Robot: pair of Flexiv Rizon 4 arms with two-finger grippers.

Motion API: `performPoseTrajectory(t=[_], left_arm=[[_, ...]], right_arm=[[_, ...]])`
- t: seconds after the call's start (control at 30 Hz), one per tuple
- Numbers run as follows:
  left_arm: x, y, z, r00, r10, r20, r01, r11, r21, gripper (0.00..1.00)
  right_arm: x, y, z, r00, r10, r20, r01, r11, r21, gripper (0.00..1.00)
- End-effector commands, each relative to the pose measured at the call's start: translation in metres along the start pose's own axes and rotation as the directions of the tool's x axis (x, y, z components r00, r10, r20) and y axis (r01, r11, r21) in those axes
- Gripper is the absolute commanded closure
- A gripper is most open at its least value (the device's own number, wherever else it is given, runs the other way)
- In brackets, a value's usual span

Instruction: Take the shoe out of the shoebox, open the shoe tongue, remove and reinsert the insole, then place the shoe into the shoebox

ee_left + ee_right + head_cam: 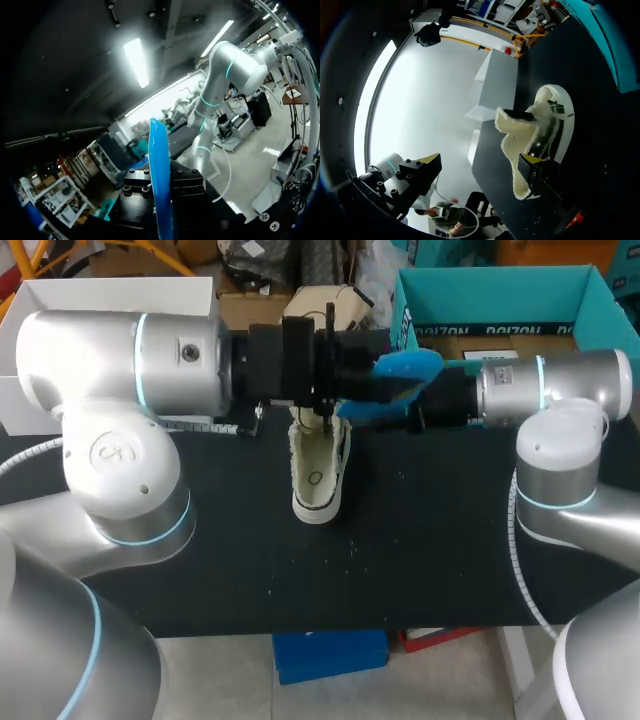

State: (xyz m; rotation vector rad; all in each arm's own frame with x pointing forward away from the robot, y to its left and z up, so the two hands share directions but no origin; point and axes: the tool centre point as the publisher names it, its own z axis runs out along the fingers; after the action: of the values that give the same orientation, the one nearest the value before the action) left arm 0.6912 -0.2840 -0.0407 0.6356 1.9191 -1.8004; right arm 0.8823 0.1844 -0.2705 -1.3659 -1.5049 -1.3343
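Note:
A cream shoe (318,475) stands on the black table (430,540), heel toward me, with its tongue pulled open. Above it my left gripper (345,370) is shut on a blue insole (405,370), which sticks out to the right in the air. The left wrist view shows the insole (159,150) edge-on, rising out of the left gripper (161,200). My right gripper (420,405) sits just right of the shoe, partly hidden by the insole. The right gripper (480,162) is wide open with nothing in it, and the shoe (540,125) lies ahead of one of its fingers (532,167).
The teal shoebox (590,300) stands open at the back right of the table. A white box (30,370) sits at the back left, behind my left arm; the right wrist view shows this white box (495,85) beyond the shoe.

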Motion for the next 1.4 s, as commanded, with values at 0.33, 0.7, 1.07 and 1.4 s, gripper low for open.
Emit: performPoseTrajectory(t=[0.33, 0.7, 1.07, 1.4], left_arm=[[0.085, 0.052, -0.011, 0.905, 0.424, 0.009, -0.424, 0.905, 0.003, 1.0], [0.085, 0.052, -0.011, 0.905, 0.424, 0.009, -0.424, 0.905, 0.003, 1.0], [0.131, 0.102, -0.005, 0.775, 0.631, 0.018, -0.632, 0.775, 0.011, 1.0], [0.144, 0.122, -0.012, 0.698, 0.711, 0.086, -0.716, 0.689, 0.11, 1.0]], right_arm=[[0.0, 0.0, 0.001, 1.0, 0.0, 0.001, 0.0, 1.0, -0.002, 0.0], [0.0, 0.0, 0.001, 1.0, 0.0, 0.001, 0.0, 1.0, -0.002, 0.0], [0.0, 0.0, 0.001, 1.0, 0.0, 0.001, 0.0, 1.0, -0.002, 0.0], [0.0, 0.0, 0.001, 1.0, 0.0, 0.001, 0.0, 1.0, -0.002, 0.0]])
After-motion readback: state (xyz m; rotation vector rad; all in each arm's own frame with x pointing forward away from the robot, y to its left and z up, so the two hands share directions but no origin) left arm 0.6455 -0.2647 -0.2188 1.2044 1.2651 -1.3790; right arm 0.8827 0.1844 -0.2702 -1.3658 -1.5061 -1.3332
